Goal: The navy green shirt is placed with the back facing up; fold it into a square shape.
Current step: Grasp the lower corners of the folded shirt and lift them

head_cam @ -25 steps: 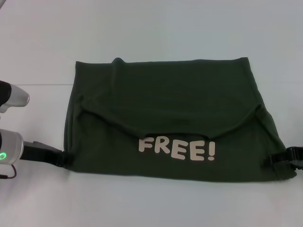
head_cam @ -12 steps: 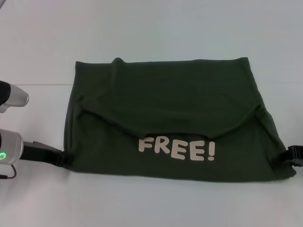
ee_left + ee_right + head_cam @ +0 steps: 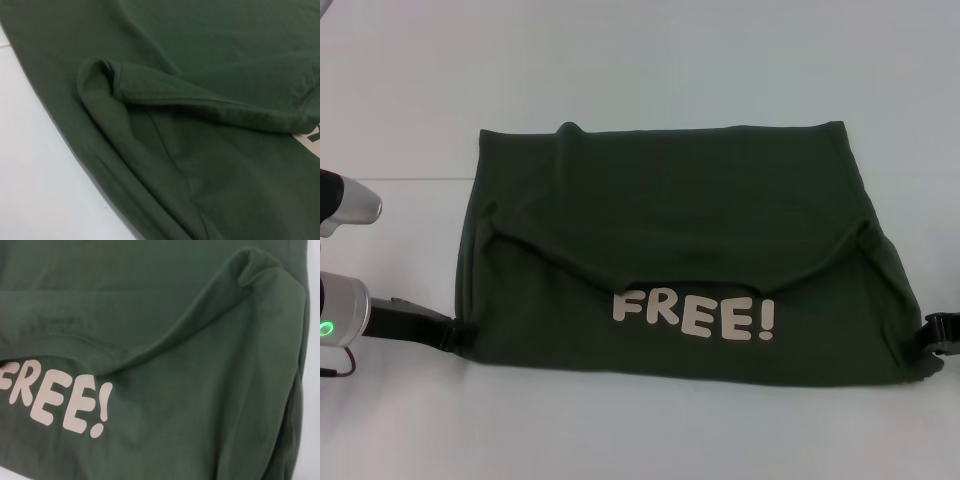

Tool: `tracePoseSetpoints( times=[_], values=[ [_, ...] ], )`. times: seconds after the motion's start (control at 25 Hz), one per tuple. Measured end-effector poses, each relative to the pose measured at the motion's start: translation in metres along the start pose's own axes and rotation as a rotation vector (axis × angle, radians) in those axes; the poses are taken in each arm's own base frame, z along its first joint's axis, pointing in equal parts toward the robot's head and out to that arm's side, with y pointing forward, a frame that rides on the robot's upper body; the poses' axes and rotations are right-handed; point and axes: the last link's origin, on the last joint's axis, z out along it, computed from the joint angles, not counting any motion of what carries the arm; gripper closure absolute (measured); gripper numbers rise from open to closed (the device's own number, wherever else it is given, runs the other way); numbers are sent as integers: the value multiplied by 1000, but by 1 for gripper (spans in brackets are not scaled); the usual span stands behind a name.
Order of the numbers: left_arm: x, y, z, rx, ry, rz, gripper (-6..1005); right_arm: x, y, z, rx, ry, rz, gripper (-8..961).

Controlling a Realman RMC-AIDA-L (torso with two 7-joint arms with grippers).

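The navy green shirt lies folded, long axis left-right, lettering upright. Left gripper and right gripper flank it; their grip is unreadable.

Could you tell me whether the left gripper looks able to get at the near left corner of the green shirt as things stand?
Probably yes. The left gripper sits right at the near left corner of the navy green shirt, low on the white table, and nothing lies between them. Whether it is touching the cloth is unclear.

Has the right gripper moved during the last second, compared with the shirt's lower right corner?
Yes. The right gripper has shifted only slightly and is still at the right edge of the navy green shirt, whose lower right corner has stayed put.
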Motion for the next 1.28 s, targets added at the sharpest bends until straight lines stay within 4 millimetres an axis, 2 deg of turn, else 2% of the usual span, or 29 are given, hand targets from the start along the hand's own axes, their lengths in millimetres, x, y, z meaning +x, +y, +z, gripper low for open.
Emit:
tracePoseSetpoints(
  times=[0.16,0.48,0.84,1.12,1.28],
  values=[
    [0,1,0,-10,-5,-1,961,1,-1,0,0,0,-15,938],
    [-4,7,-11,-106,-45,-17,962,12,3,-2,-50,53,-104,935],
    [-18,15,-43,-255,-172,-41,960,51,8,-7,-175,217,-150,932],
    [-33,29,-59,-365,-329,-19,959,82,8,-10,-231,352,-176,929],
    [-38,36,-67,-429,-392,7,958,93,6,-11,-239,405,-200,928]
  ],
)
